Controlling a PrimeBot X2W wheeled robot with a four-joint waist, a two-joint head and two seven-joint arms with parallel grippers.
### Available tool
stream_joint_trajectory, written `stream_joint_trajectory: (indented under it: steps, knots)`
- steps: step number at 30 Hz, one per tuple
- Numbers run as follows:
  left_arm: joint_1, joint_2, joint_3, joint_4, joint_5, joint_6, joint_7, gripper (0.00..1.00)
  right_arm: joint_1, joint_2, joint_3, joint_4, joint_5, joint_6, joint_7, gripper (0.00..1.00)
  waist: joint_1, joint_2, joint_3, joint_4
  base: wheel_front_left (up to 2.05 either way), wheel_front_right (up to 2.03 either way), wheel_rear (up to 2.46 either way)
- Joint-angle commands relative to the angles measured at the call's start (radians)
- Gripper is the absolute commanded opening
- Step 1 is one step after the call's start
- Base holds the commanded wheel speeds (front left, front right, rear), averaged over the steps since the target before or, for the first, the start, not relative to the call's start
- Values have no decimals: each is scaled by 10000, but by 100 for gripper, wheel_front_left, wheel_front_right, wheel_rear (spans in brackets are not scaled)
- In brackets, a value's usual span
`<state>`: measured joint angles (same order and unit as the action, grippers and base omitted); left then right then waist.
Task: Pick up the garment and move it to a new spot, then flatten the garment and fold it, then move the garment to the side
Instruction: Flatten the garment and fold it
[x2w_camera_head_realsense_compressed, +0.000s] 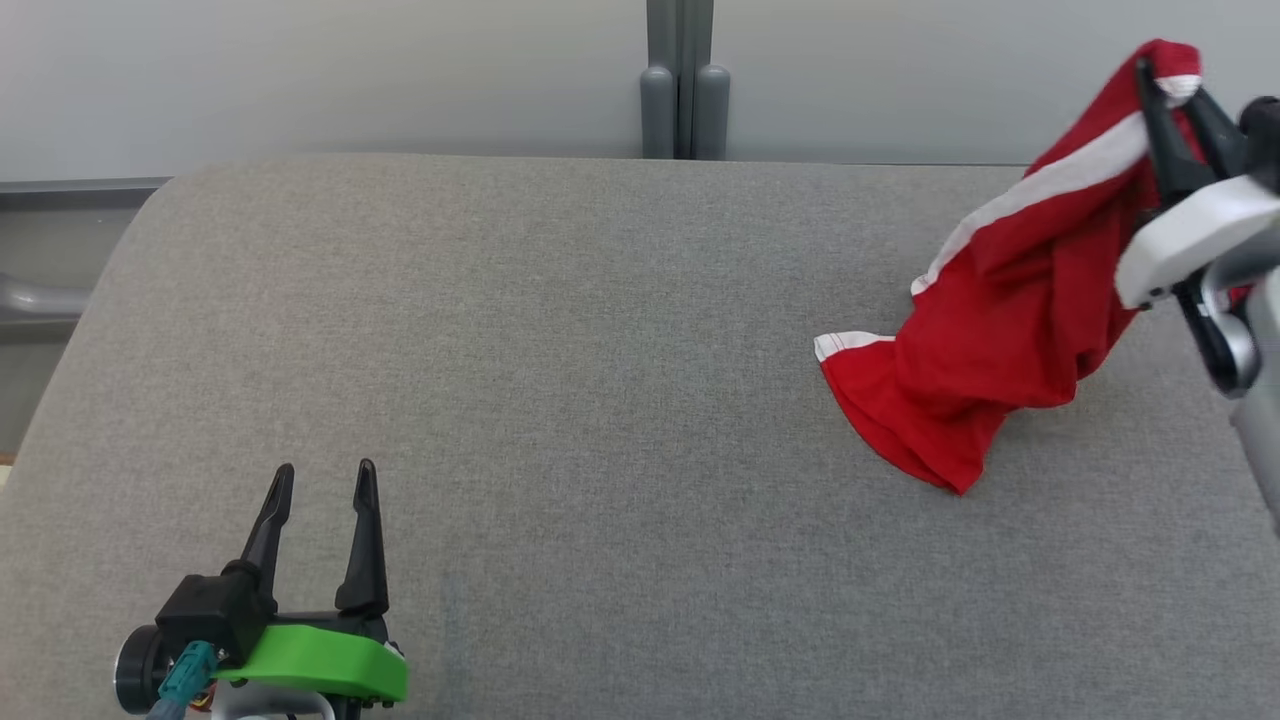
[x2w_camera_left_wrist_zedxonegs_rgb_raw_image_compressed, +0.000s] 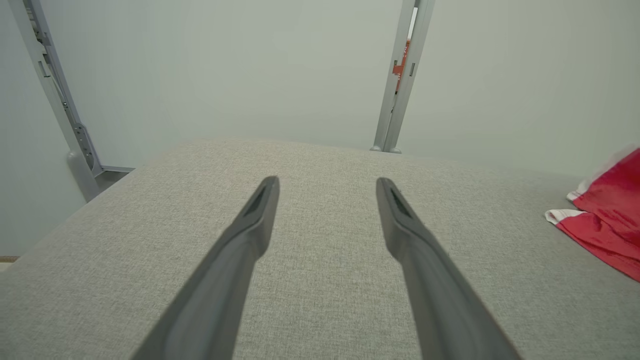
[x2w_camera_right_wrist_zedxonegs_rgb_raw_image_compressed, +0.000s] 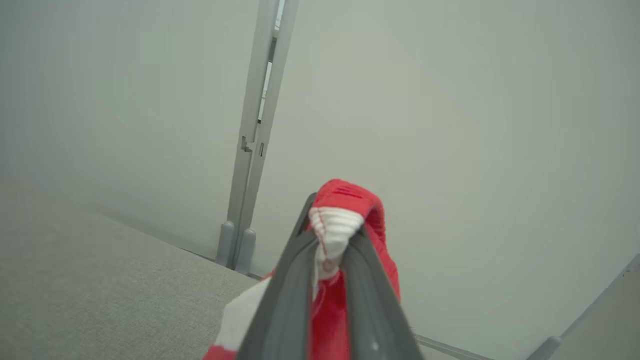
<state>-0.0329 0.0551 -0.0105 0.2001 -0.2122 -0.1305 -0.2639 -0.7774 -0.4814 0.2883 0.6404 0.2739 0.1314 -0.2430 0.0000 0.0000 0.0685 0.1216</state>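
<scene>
Right gripper (x2w_camera_head_realsense_compressed: 1172, 82) of mine is pinched tight on the garment (x2w_camera_head_realsense_compressed: 1000, 320), its fingers closed on a bunched fold of white ribbed trim at the top. It holds that end up in the air at the far right of the table (x2w_camera_head_realsense_compressed: 600, 350), near the back edge. From the grip the red cloth hangs down and toward my left, with a white stripe running along its upper edge. Its lower end rests crumpled on the grey fabric top, and a small white-edged corner sticks out to the left.

Along my right wrist view the two fingers (x2w_camera_right_wrist_zedxonegs_rgb_raw_image_compressed: 295, 280) meet around the white trim. Red cloth bulges over their tips and more of it trails down between them.

My left gripper (x2w_camera_head_realsense_compressed: 325, 470) stands wide open with nothing in it. It sits low over the near left part of the table, fingers pointing away from me, well apart from the garment. From the left wrist view the garment (x2w_camera_left_wrist_zedxonegs_rgb_raw_image_compressed: 607, 220) shows at the right edge, its red and white hem lying on the table.

Behind the table a grey post (x2w_camera_head_realsense_compressed: 685, 80) stands against the pale wall (x2w_camera_head_realsense_compressed: 300, 70), at about the middle of the far edge.
</scene>
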Motion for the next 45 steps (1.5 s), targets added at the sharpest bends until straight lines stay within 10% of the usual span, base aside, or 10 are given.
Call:
stream_joint_trajectory:
  steps: [1, 20, 45]
  knots:
    - [61, -6, -2, -22, -106, 4, -2, 100, -114, 278, 293, -126, 125, -18, 57, 0, 0, 0, -9, 51, 0, 0, 0]
    - [-358, -35, 100, 105, -111, 4, -1, 100, -3388, 3999, 1964, 582, 1186, -18, -222, 0, 0, 0, 287, 710, 0, 0, 0]
    - [-107, -34, -107, 177, -316, 44, -1, 100, 5335, 2450, -566, -1844, 2264, -15, -223, 0, 0, 0, 147, -186, 0, 0, 0]
